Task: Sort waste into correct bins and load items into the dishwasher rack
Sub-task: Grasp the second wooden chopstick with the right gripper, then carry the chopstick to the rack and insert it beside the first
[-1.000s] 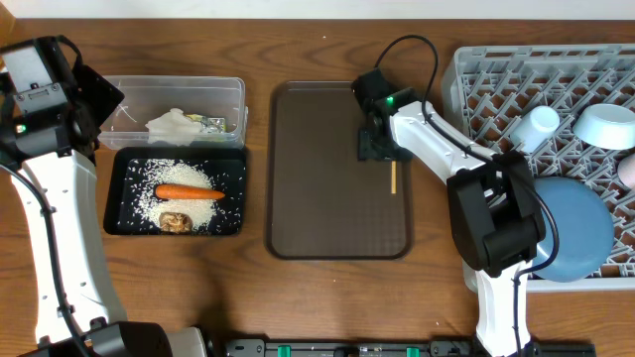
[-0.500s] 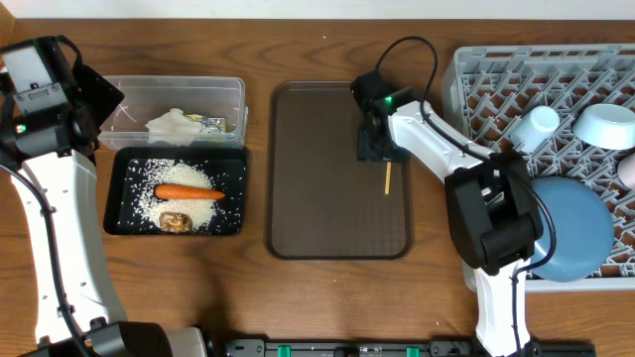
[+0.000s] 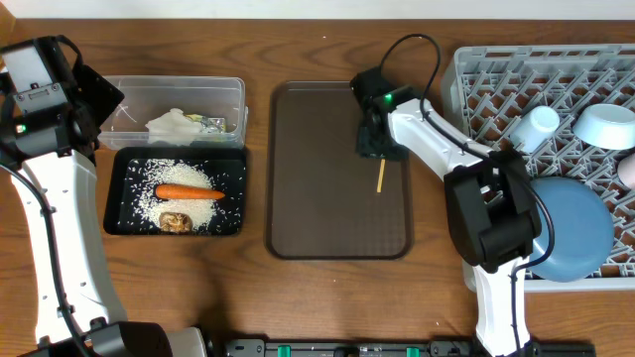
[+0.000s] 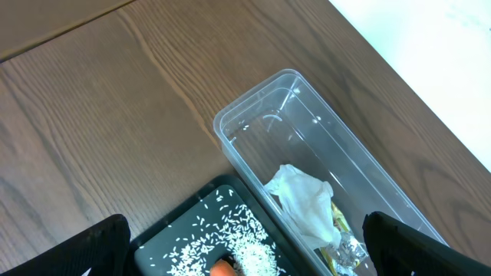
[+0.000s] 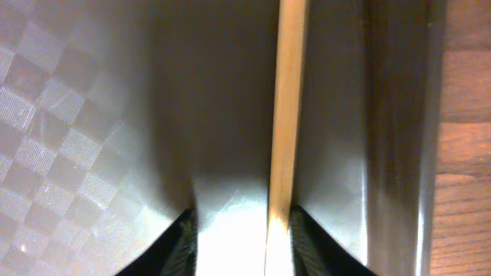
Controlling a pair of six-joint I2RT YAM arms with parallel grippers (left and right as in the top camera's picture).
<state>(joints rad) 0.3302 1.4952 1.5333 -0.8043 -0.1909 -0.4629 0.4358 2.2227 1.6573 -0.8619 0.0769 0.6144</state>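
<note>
Overhead: right gripper [image 3: 378,149] down on the upper right of the brown tray [image 3: 317,198], a chopstick [image 3: 380,175] poking out from under it toward the near edge, flat on the tray floor. Too dark from above to read the jaws. Up close from the right wrist: chopstick between the two fingertips [image 5: 313,245], touching one, a lit gap beside the other; half-closed around it, not clamped. Shows only from overhead: rack [image 3: 476,79] at far right, loaded with the plate [image 3: 580,228], bowl [image 3: 605,126] and two cups [image 3: 536,127]. At left, black tray [image 3: 124,203] carrying rice [image 3: 193,177], carrot [image 3: 189,192] and lump [image 3: 177,220], edge to edge with the tub [image 3: 129,94] behind it. Left wrist view: left gripper [image 4: 249,249] spread wide, holding nothing, hanging high above both bins. Adds a closer look into the tub, with tissue [image 4: 303,203] and wrapper [image 4: 341,245] bunched toward one end, and a corner of the rice-strewn black tray beside it.
</note>
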